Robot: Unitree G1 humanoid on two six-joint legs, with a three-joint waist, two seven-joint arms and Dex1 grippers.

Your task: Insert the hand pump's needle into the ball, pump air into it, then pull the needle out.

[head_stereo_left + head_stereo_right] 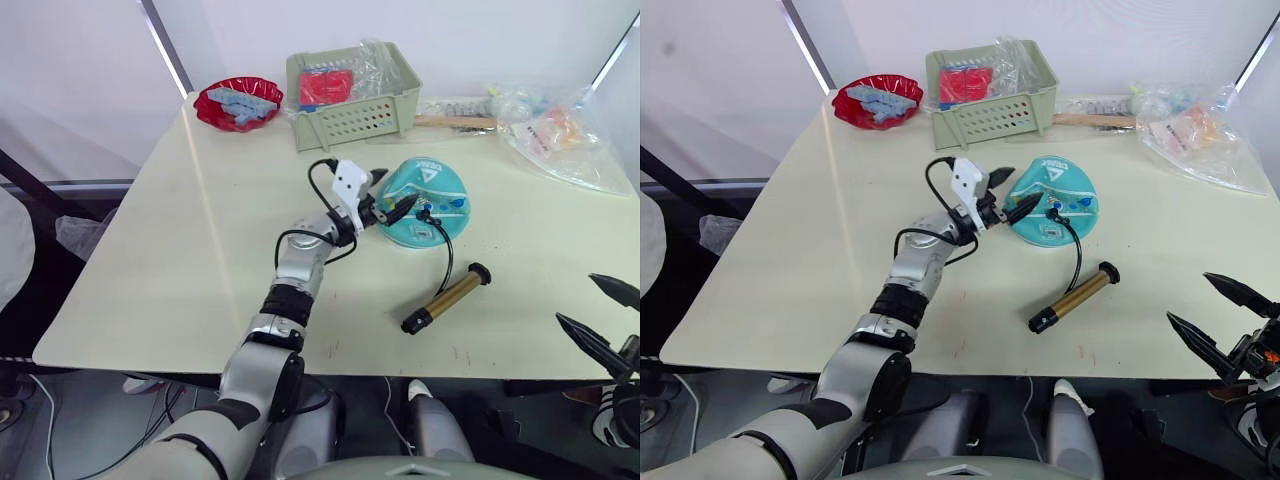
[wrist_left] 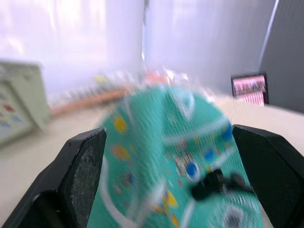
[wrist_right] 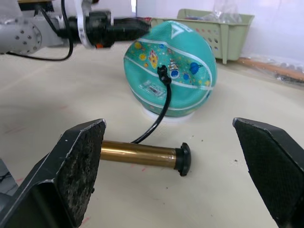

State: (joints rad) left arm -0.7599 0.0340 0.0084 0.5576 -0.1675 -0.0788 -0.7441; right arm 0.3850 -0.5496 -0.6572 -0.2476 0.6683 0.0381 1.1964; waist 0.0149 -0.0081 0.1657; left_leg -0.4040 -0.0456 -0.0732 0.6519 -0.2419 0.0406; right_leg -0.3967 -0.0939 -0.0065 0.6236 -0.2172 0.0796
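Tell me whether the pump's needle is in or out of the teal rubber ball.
In: the thin black hose ends at the teal ball's surface, needle itself hidden.

Lab, prop-strewn table (image 1: 180,250) (white backdrop)

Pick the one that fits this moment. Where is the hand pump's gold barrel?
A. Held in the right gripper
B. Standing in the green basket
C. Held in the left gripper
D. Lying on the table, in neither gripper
D: the hand pump lies flat on the table, with the open right gripper apart from it and the open left gripper at the ball.
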